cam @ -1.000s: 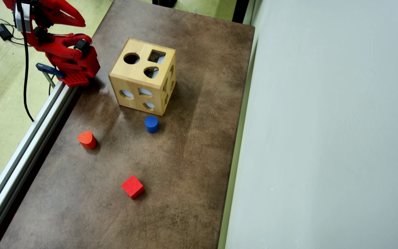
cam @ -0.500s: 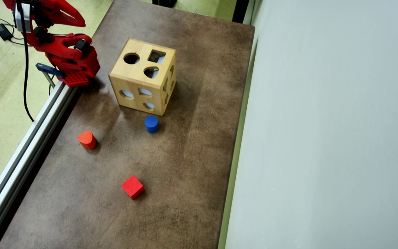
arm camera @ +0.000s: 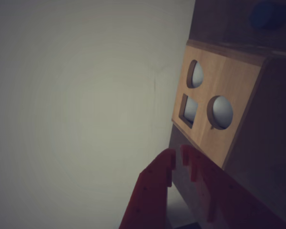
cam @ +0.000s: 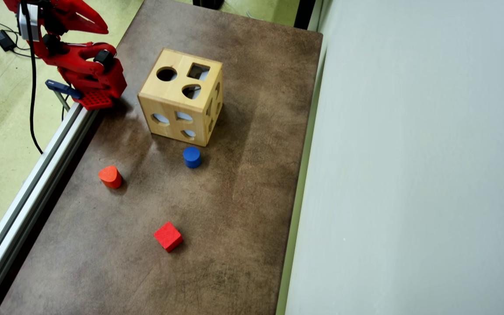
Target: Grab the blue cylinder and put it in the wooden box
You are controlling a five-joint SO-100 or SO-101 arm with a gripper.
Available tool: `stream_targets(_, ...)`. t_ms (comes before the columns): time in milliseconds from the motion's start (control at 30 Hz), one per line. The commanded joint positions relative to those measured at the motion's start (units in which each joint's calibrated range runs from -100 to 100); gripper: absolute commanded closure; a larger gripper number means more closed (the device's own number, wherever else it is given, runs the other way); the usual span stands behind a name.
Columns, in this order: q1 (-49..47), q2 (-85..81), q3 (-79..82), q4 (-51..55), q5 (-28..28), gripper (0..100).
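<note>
The blue cylinder (cam: 191, 156) stands upright on the brown table, just in front of the wooden box (cam: 160, 92), a light-wood cube with round, square and other cut-outs. In the wrist view the box (arm camera: 224, 76) fills the right side and the cylinder is a dim blue blur (arm camera: 269, 14) at the top right. My red gripper (cam: 103, 28) is folded back at the top left of the overhead view, far from both. Seen from the wrist, the gripper (arm camera: 178, 155) has its jaws almost together with nothing between them.
An orange-red rounded block (cam: 110, 176) and a red cube (cam: 168, 236) lie on the table (cam: 234, 197) nearer the front. An aluminium rail (cam: 37, 175) runs along the table's left edge. A pale wall panel (cam: 409, 175) borders the right side.
</note>
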Motion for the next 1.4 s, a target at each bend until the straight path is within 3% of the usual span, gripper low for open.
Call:
stream_targets(0, -0.1, 0.0, -0.2, 0.4, 0.2, 97)
stream_targets(500, 0.5, 1.3, 0.4, 0.4, -0.1, 97)
stream_targets(767, 4.3, 22.9, -0.7, -1.2, -0.1, 97)
stream_targets(1200, 19.4, 69.3, -0.7, -32.7, 0.2, 97)
stream_targets(1367, 20.5, 82.4, -0.8, -43.8, 0.3, 97)
